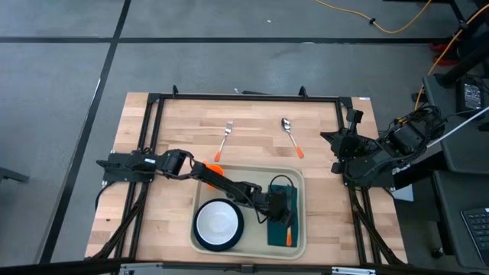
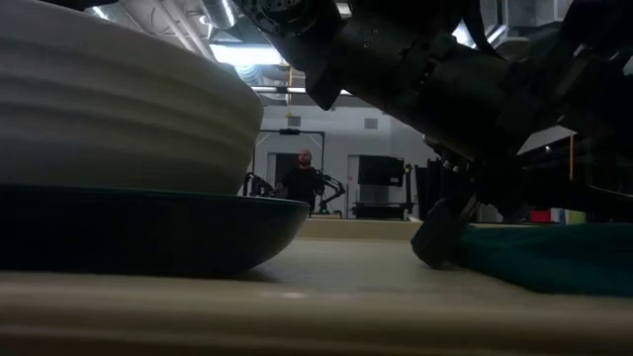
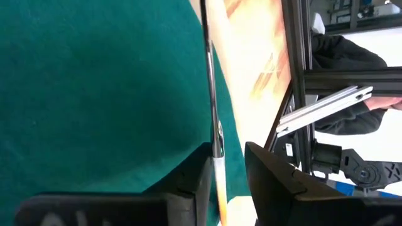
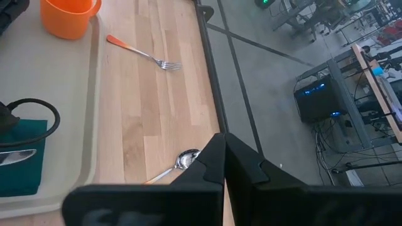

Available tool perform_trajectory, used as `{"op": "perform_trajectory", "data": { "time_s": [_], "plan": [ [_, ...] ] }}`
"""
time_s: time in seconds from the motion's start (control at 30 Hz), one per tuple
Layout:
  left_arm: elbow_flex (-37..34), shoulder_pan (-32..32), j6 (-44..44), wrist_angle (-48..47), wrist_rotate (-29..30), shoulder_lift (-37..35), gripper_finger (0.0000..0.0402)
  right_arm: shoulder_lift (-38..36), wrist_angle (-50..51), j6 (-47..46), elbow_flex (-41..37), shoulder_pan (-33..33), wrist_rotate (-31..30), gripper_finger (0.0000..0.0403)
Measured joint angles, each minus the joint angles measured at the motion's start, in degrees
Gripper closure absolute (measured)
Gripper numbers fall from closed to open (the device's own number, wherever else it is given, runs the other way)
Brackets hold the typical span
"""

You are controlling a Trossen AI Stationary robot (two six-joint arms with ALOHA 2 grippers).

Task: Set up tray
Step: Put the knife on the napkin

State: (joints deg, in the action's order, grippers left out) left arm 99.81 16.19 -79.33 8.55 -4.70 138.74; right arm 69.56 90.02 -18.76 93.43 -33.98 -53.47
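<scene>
The cream tray lies at the table's near middle. It holds a dark teal plate with a white bowl, an orange cup and a dark green napkin. An orange-handled knife lies on the napkin along its right side. My left gripper is open, low over the napkin. Its fingers stand on either side of the knife where the blade meets the handle, with a clear gap on one side. My right gripper is shut and waits at the table's right edge.
A fork and a spoon, both orange-handled, lie on the bare wood beyond the tray's far rim. A black frame borders the table. A person stands far back in the room.
</scene>
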Motion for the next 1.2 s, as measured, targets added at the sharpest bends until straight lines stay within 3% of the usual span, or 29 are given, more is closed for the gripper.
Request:
{"op": "perform_trajectory", "data": {
  "time_s": [0.57, 1.0, 1.2],
  "plan": [
    [0.0, -1.4, 1.1, -1.4, -6.8, 0.0, 0.0310, 0.0, 0.0, 1.3, 0.0, 0.0, 0.0, 0.0395],
    [0.0, -2.5, 3.5, 0.2, -7.1, 0.0, 0.0310, 0.0, 0.0, 1.3, 0.0, 0.0, 0.0, 0.0395],
    [0.0, -3.3, 2.7, 0.2, -10.1, 0.0, 0.0310, 0.0, 0.0, 1.3, 0.0, 0.0, 0.0, 0.0395]
  ]
}}
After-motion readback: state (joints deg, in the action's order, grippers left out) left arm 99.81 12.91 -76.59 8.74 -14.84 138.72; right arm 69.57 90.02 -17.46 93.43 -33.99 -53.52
